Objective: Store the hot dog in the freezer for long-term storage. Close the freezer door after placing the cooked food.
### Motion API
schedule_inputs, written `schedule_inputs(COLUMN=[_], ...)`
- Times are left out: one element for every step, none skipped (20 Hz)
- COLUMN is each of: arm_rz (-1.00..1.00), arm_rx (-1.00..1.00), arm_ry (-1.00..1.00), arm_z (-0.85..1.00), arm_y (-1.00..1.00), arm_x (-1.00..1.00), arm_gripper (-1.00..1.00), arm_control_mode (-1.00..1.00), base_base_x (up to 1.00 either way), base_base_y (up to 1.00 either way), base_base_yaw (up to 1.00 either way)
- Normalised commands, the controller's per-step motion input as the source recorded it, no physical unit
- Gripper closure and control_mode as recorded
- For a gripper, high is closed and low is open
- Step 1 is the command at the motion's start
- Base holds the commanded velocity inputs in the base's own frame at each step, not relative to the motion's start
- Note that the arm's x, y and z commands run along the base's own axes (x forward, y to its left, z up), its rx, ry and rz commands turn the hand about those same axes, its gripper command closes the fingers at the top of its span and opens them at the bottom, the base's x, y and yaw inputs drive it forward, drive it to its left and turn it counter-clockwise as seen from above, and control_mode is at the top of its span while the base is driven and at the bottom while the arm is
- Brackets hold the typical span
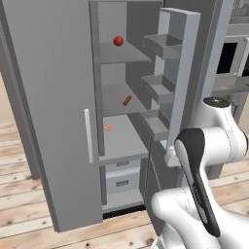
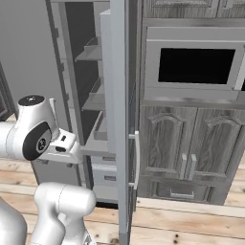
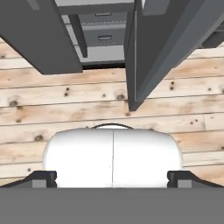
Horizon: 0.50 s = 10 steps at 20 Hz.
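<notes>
Gripper (image 3: 113, 177): two dark fingertips (image 3: 43, 178) sit at the far corners of the hand view, spread wide, nothing between them. It points down at the pale plank floor (image 3: 65, 96) in front of the tall matte grey freezer (image 1: 113, 73); the white robot body covers the middle of that view. In the base views the fingers themselves are hidden behind the arm's white elbow and wrist.

Slim red-orange hot dog stick (image 1: 127, 100) lies tilted on the freezer's second flat grey shelf from the top, toward the back, well apart from the gripper, which is down low outside the compartment, in front of the freezer. The hot dog is tiny against the shelf; no detail resolvable beyond colour and stick shape.

Round red ball (image 1: 118, 41) on the shelf above the hot dog. Small orange curled item (image 1: 107, 127) on the shelf below it; too small to identify.

Freezer door (image 1: 63, 121), grey with a pale vertical bar handle, stands closed on the left of the compartment; its top is cut off. The other grey door with inner bins (image 1: 168, 82) is open, seen edge-on in the right base view, hiding most of the shelves there.
</notes>
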Motion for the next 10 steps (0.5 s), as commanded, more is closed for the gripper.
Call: schedule_inputs(arm_rz=[0.10, 0.07, 0.11, 0.13, 0.13, 0.10, 0.08, 0.10, 0.11, 0.12], arm_rx=[0.00, 0.00, 0.00, 0.00, 0.00, 0.00, 0.00, 0.00, 0.00, 0.00], arm_ry=[0.00, 0.00, 0.00, 0.00, 0.00, 0.00, 0.00, 0.00, 0.00, 0.00], arm_z=[0.00, 0.00, 0.00, 0.00, 0.00, 0.00, 0.00, 0.00, 0.00, 0.00], arm_y=[-0.58, -0.71, -0.63, -0.61, -0.62, -0.62, -0.72, -0.72, -0.71, -0.80], arm_x=[0.09, 0.00, 0.00, 0.14, 0.14, 0.15, 0.29, 0.40, 0.54, 0.59], arm_gripper=[-1.00, -1.00, -1.00, -1.00, -1.00, -1.00, -1.00, -1.00, -1.00, -1.00], arm_control_mode=[-1.00, -1.00, -1.00, -1.00, -1.00, -1.00, -1.00, -1.00, -1.00, -1.00], base_base_x=[0.00, 0.00, 0.00, 0.00, 0.00, 0.00, 0.00, 0.00, 0.00, 0.00], base_base_y=[0.00, 0.00, 0.00, 0.00, 0.00, 0.00, 0.00, 0.00, 0.00, 0.00], base_base_yaw=[0.00, 0.00, 0.00, 0.00, 0.00, 0.00, 0.00, 0.00, 0.00, 0.00])
